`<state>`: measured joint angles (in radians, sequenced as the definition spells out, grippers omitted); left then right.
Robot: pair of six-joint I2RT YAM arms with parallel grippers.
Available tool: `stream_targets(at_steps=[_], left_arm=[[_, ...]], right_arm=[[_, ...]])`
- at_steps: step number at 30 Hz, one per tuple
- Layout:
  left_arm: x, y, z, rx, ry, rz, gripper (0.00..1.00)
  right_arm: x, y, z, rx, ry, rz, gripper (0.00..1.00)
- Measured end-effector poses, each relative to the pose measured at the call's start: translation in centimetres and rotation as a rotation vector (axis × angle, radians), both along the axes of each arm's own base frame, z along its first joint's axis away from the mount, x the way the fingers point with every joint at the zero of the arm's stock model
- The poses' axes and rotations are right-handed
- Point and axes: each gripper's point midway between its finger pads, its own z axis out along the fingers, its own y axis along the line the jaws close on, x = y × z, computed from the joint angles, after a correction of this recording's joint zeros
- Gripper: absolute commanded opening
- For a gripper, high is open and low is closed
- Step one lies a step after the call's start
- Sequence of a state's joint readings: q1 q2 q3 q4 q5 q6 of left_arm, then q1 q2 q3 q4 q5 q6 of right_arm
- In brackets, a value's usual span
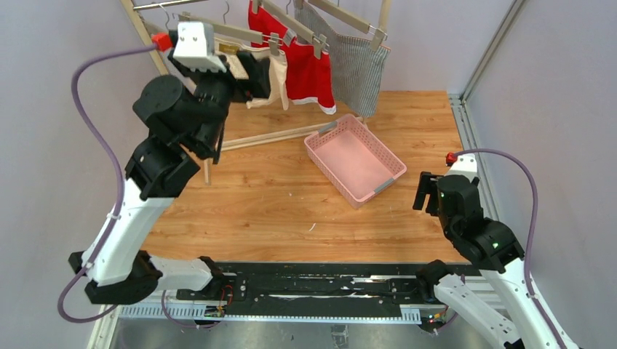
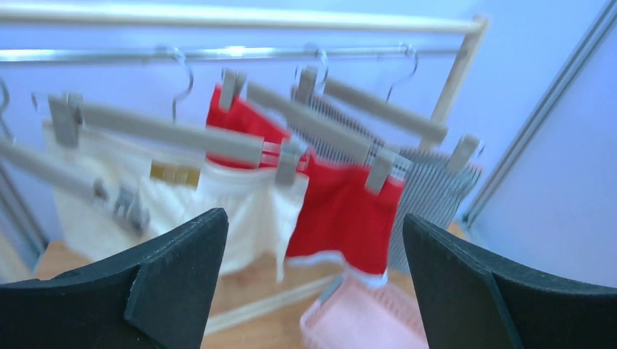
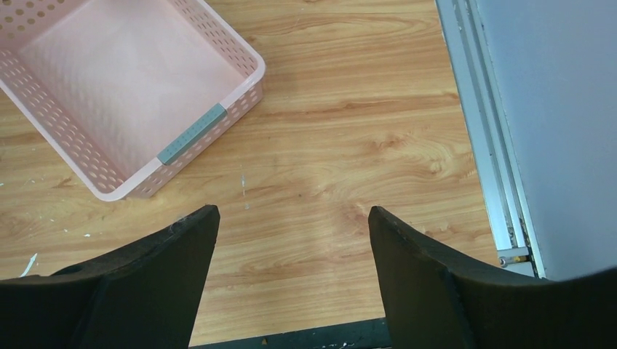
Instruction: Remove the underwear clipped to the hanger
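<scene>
Three shorts hang clipped to wooden hangers on a rack at the back: cream underwear with a tan label, red underwear with white trim, and grey-striped underwear. My left gripper is raised in front of the cream shorts, open and empty, a short way from the cloth. My right gripper is open and empty, low over the table at the right.
A pink perforated basket lies on the wooden table below the rack. The rack's wooden base bar runs left of the basket. A metal rail edges the table's right side.
</scene>
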<state>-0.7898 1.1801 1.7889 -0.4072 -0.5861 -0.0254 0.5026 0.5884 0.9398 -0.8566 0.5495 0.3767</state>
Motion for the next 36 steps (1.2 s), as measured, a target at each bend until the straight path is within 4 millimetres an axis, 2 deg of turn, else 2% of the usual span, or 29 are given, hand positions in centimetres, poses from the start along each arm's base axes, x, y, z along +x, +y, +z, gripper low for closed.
stream_targets(at_steps=[3,6,10,14,17,19,29,33,36], left_arm=[[1.5,-1.2,3.8,-0.025,-0.057,0.014,0.98],[3.5,-2.6,5.6,-0.027,-0.08,0.039,0.98],[7.0,-5.0,5.1,0.002,-0.06,0.065,0.98],[10.2,-5.9,2.6,0.039,-0.008,0.138,0.98],[11.9,-5.5,0.8,0.063,0.032,0.217,0.98],[12.4,-4.9,0.3,0.063,0.043,0.262,0.98],[14.0,-0.8,1.0,-0.065,0.024,0.4,0.98],[15.4,0.9,0.4,-0.117,0.03,0.444,0.98],[16.5,1.5,-0.5,-0.132,0.044,0.463,0.98]], right_arm=[[0.4,0.7,-0.4,0.004,0.018,0.025,0.75],[0.9,1.5,-0.8,0.012,0.039,0.053,0.74],[1.0,2.4,-1.7,0.029,0.064,0.091,0.73],[1.0,2.9,-1.9,0.041,0.071,0.111,0.73],[1.0,3.0,-2.1,0.044,0.078,0.118,0.73],[0.9,3.1,-2.3,0.045,0.084,0.123,0.73],[1.2,4.1,-4.0,0.052,0.132,0.157,0.71],[1.2,4.5,-4.4,0.057,0.149,0.171,0.7],[1.3,4.8,-4.7,0.066,0.154,0.184,0.69]])
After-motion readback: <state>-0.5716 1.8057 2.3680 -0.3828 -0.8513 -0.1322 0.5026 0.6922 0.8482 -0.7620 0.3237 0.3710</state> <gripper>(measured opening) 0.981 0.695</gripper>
